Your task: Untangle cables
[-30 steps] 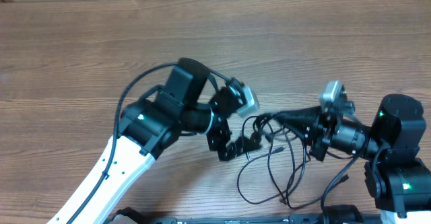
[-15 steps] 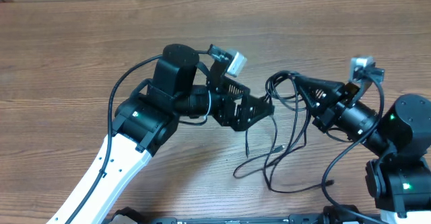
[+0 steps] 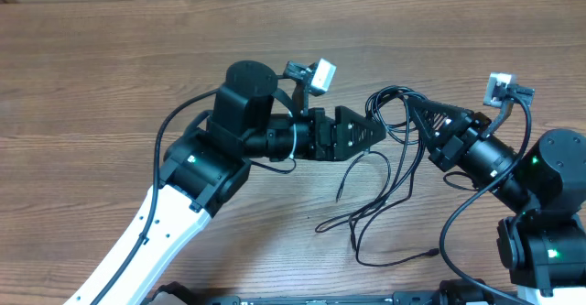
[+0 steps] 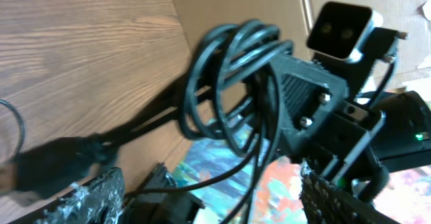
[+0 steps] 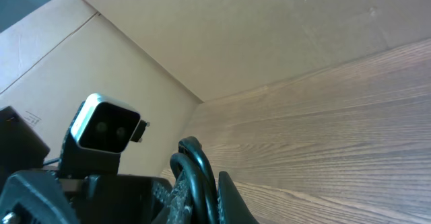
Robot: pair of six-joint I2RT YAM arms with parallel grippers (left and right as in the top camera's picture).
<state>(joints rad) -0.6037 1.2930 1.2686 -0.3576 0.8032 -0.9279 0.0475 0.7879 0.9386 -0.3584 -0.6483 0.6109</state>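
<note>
cables (image 4: 236,34) up off the worktop (image 3: 110,67) in a looped bunch, pinched tight in the right pincer (image 3: 414,111), loose strands dangling down to the wood and lying there. left pincer (image 3: 377,133) just beside the bunch, fingers spread wide in the wrist view, strands passing between them.

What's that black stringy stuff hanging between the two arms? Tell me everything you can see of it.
The cables are thin, black, flexible cords, rubbery-looking and tangled together. Several loops bunch around the tip of the right pincer, up off the table. From there loose strands hang down and trail in curves over the wooden table, some ending in small plugs. The left pincer, open, sits close beside the bunch.
</note>
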